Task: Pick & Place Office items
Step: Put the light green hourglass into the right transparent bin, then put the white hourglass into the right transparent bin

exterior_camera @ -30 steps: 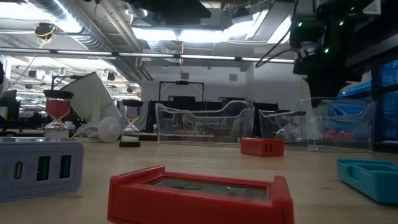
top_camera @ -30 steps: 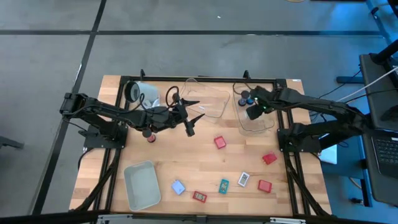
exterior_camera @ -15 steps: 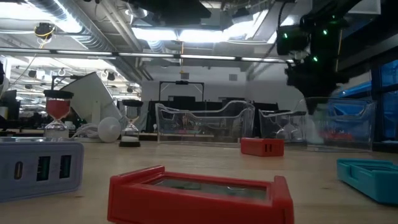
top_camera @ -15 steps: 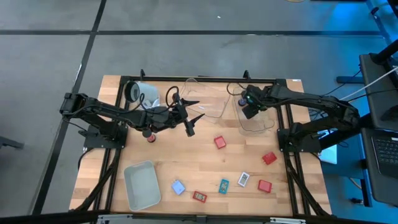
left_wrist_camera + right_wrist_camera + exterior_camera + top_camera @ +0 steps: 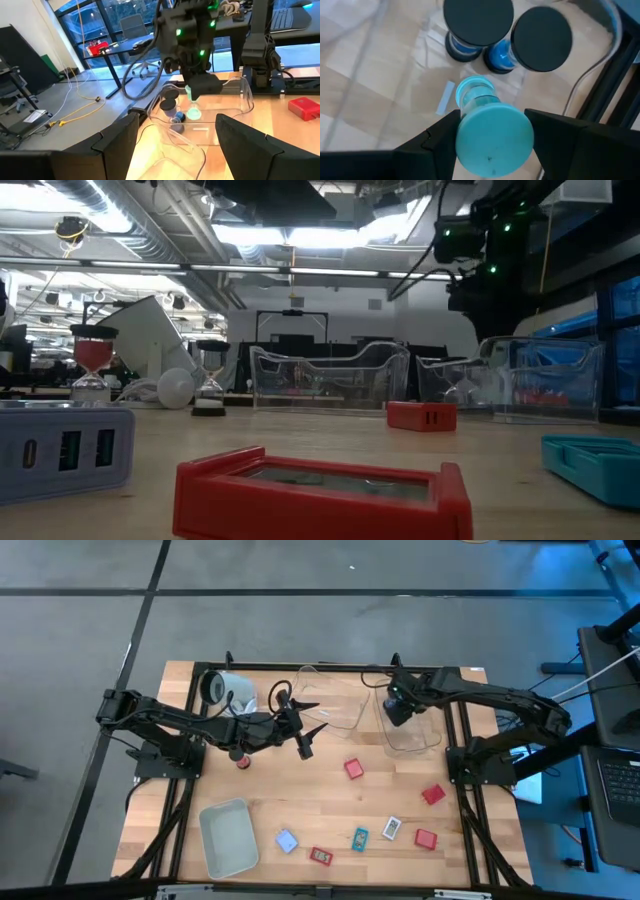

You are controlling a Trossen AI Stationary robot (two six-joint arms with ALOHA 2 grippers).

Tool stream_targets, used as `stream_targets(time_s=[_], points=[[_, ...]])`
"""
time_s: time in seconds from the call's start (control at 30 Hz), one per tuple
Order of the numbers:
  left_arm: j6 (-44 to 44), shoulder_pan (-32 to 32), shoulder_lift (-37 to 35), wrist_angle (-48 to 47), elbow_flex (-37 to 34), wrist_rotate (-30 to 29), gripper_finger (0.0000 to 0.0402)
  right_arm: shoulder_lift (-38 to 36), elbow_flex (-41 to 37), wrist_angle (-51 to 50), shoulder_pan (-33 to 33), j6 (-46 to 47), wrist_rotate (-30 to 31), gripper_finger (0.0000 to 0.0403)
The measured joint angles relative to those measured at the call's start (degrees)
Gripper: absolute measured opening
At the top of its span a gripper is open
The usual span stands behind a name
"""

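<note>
While your right gripper [image 5: 492, 135] hangs over the clear bin [image 5: 412, 730] on the right, it holds a teal timer [image 5: 487, 127] tight between its fingers. You can see the timer is up in the air, above the bin floor, and tipped a bit. Two blue timers [image 5: 507, 37] with black tops already stand in the bin, side by side, just past the teal one.

Watch out here. If you go down fast or a little off, I think the teal timer could bump the two blue ones and knock them over. If you let go while it is tipped, it may fall on its side and roll. The bin wall [image 5: 245, 92] is close too, so a wide swing could hit it.

Your best room looks to be the bare bin floor on the near side of the blue timers. Come straight down there.

Your left gripper [image 5: 305, 737] waits near the middle of the table, by the other clear bin [image 5: 335, 705]. Its fingers look spread wide and hold nothing.

More items still lie on the wood, like the red block [image 5: 353, 769], so there is more picking left to do.
</note>
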Motion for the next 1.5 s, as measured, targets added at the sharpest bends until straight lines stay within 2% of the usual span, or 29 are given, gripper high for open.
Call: stream_targets(time_s=[0.27,0.47,0.73,0.9,1.1,1.4,1.5], points=[[0.0,0.0,0.0,-0.1,0.0,0.0,0.0262,5.5,0.0,0.1,-0.7,-1.8,0.1,0.0208],[0.1,0.0,0.0,-0.4,0.0,0.0,0.0262,6.0,0.1,0.3,-0.8,-3.2,0.3,0.0219],[0.5,0.0,0.0,-1.0,0.0,-1.5,0.0262,5.6,0.5,0.0,-0.8,-4.4,0.1,0.0303],[-2.1,-0.1,-1.1,-4.7,0.0,-0.8,0.0262,5.6,4.8,-4.9,-0.8,-4.7,0.0,0.0352],[-11.5,-0.1,-4.2,-16.9,0.0,2.2,0.0262,2.4,10.6,-8.7,0.6,-5.8,3.3,0.0366],[-29.6,1.3,-9.0,-47.9,0.0,5.8,0.0262,-9.0,12.2,-6.5,6.6,-4.7,4.7,0.0357],[-32.4,1.7,-9.0,-55.0,0.0,8.5,0.0265,-12.0,12.2,-5.7,9.1,-3.3,4.6,0.0357]])
